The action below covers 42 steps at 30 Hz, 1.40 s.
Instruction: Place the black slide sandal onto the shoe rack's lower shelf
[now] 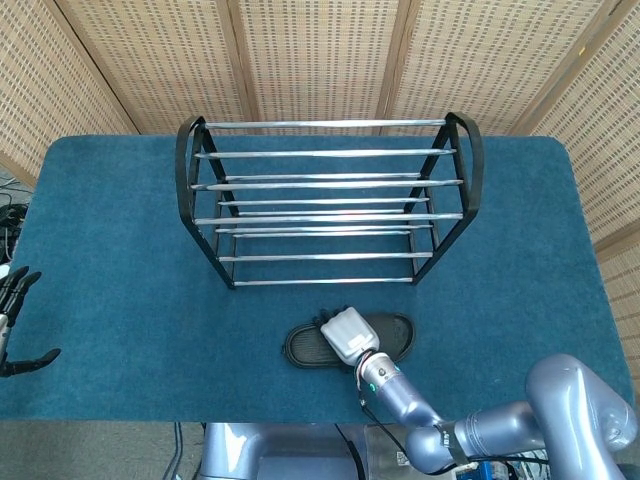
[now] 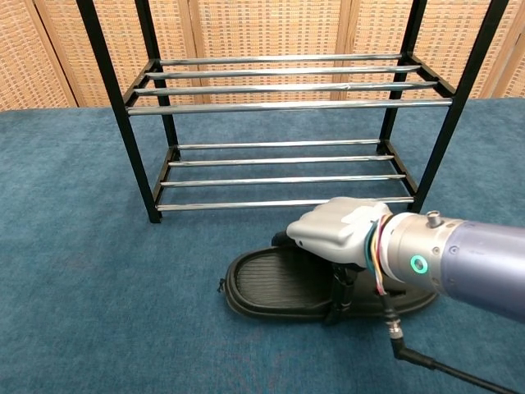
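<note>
The black slide sandal (image 1: 306, 346) lies flat on the blue carpeted table (image 1: 110, 230), just in front of the shoe rack (image 1: 320, 205). In the chest view its ribbed heel (image 2: 271, 284) points left. My right hand (image 1: 346, 333) sits on top of the sandal's strap. Its fingers curl down over the strap's far side and the thumb (image 2: 340, 291) presses the near edge, so it grips the sandal (image 2: 340, 231). The rack's lower shelf (image 2: 283, 177) of chrome bars is bare. My left hand (image 1: 10, 320) hangs at the table's left edge, fingers apart, holding nothing.
The rack's black end frames (image 2: 123, 115) stand left and right of the shelf opening. A thin black cable (image 2: 443, 371) trails from the right wrist across the carpet. Wicker screens (image 1: 320, 50) close off the back.
</note>
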{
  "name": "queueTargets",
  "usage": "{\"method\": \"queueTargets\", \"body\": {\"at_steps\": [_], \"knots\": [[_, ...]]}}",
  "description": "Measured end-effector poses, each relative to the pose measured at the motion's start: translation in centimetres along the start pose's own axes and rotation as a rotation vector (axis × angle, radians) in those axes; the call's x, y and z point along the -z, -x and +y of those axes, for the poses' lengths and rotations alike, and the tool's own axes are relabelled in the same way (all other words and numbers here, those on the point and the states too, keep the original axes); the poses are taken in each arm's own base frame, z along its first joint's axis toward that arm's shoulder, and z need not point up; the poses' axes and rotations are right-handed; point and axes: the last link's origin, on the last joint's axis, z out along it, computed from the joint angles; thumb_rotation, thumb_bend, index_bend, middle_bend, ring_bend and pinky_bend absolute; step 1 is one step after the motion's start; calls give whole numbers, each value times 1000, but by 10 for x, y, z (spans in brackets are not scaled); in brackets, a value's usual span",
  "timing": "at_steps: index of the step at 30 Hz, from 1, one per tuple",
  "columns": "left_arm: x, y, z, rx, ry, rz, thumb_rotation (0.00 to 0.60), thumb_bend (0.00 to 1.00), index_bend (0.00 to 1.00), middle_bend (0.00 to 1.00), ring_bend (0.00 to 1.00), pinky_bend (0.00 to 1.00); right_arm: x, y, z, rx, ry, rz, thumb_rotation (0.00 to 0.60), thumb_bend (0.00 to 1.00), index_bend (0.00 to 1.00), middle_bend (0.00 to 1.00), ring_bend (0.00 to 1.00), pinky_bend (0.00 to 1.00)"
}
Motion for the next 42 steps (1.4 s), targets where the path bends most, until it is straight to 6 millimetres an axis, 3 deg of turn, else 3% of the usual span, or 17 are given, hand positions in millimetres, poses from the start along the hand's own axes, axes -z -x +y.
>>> {"method": "queueTargets", "body": {"at_steps": [10,19,28,34,42], "knots": [[0,1,1,1,2,-4,600,174,0,0,0,0,22,-23,0,168,-182,169,600,408,499,523,409,463],[-1,-1,-1,11,-2,-4,600,174,0,0,0,0,32,-41,-4,360,-407,291,600,556,499,507,409,463],[-4,0,-3,17,-7,-17,600,173,0,0,0,0,12,-51,17,637,-522,369,600,628,499,498,408,463],[-8,0,-5,21,-20,-27,600,173,0,0,0,0,-9,-58,37,713,-545,362,600,654,499,492,409,464],[-16,4,-6,16,-39,-52,600,174,0,0,0,0,-28,-56,47,784,-617,328,600,686,499,486,409,463]]}}
